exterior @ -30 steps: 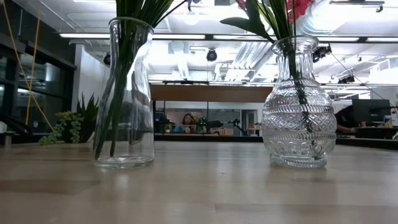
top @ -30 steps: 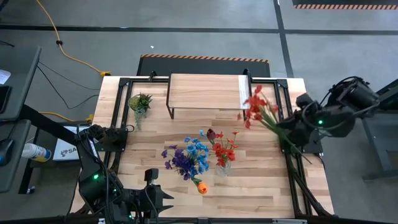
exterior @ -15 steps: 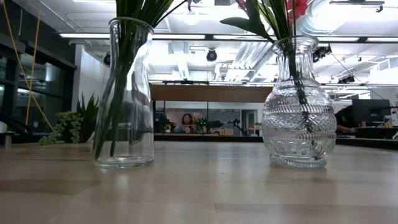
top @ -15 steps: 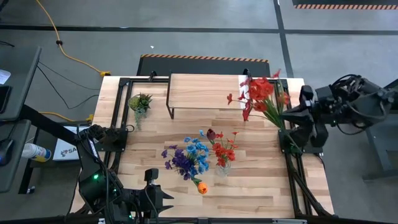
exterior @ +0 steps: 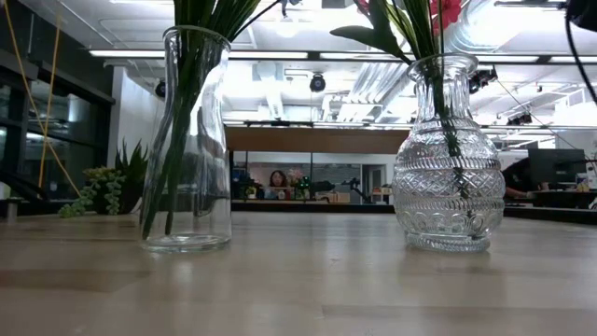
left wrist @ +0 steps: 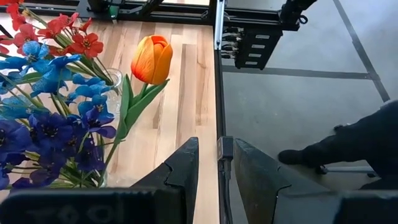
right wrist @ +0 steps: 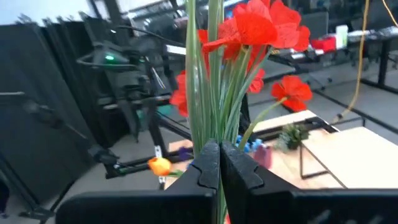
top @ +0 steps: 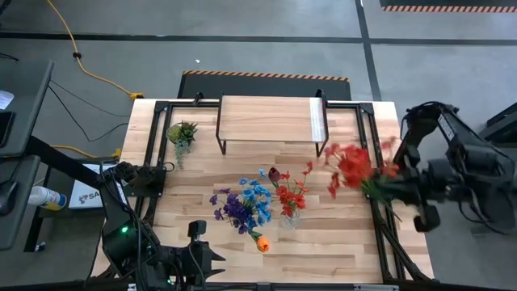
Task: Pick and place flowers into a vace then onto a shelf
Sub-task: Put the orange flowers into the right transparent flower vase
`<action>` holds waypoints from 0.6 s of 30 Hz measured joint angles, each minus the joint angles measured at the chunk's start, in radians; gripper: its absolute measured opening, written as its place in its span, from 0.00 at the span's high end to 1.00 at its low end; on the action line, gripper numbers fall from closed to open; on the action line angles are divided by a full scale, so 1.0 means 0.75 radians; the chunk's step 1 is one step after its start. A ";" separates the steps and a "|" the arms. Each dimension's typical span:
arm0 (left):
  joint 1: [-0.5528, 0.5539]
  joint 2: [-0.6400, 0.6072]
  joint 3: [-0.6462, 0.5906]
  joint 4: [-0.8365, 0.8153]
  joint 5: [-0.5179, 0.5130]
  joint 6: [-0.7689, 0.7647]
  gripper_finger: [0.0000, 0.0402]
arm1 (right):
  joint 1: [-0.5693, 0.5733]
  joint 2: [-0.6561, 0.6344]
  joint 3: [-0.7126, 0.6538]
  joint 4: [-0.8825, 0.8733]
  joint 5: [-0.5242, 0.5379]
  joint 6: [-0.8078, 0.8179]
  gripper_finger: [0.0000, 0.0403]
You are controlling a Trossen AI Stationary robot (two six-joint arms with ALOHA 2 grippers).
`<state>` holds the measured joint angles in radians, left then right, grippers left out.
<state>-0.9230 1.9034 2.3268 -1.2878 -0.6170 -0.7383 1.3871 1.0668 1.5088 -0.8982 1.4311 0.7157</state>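
My right gripper (top: 393, 191) hangs over the table's right edge, shut on a bunch of red flowers (top: 353, 166) that is blurred in the high view. Blue and purple flowers (top: 241, 207) stand in a plain glass vase (exterior: 187, 140), with an orange tulip (left wrist: 152, 59) leaning out toward the near edge. More red flowers and a maroon tulip (top: 288, 194) stand in a patterned glass vase (exterior: 448, 159). The shelf (top: 271, 120) stands at the far edge. My left gripper (left wrist: 216, 163) waits at the near edge beside the blue flowers, open by a narrow gap, with nothing in it. My right gripper pinches several green stems (right wrist: 214, 127) of the red bunch between its two fingers (right wrist: 205, 163). The fingers lie across the stems. The bunch is lifted clear of the table, and its red heads (right wrist: 258, 28) stick out from the gripper toward the table's left.
A small spiky potted plant (top: 182, 133) stands left of the shelf. Black frame rails (top: 373, 145) run along the table's sides. Bare wood (top: 339, 226) lies right of the two vases. A person (exterior: 277, 177) sits far off in the room.
My right gripper has swung from beside the shelf's right end toward the table's near edge, rolling as it went. The red bunch went with it, still clear of the table, and its heads now hang to the right of the vases.
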 joint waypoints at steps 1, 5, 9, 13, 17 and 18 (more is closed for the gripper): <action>0.000 0.000 0.000 0.002 0.000 0.000 0.67 | 0.041 0.000 -0.029 0.070 0.039 -0.043 1.00; 0.000 0.000 0.000 0.012 0.000 0.000 0.67 | 0.184 0.001 -0.160 0.402 0.186 -0.249 1.00; 0.000 0.000 0.000 0.022 0.000 0.000 0.67 | 0.218 0.011 -0.292 0.623 0.188 -0.333 1.00; 0.000 0.000 0.000 0.043 -0.001 0.000 0.67 | 0.160 0.047 -0.393 0.668 0.187 -0.297 1.00; 0.000 0.000 0.000 0.076 -0.001 0.000 0.67 | 0.101 0.089 -0.450 0.708 0.187 -0.291 1.00; 0.000 0.000 0.000 0.089 0.000 0.001 0.67 | 0.086 0.100 -0.454 0.714 0.186 -0.292 1.00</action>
<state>-0.9230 1.9034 2.3268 -1.2211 -0.6172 -0.7380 1.4515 1.1418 1.1684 -0.3629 1.5706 0.4967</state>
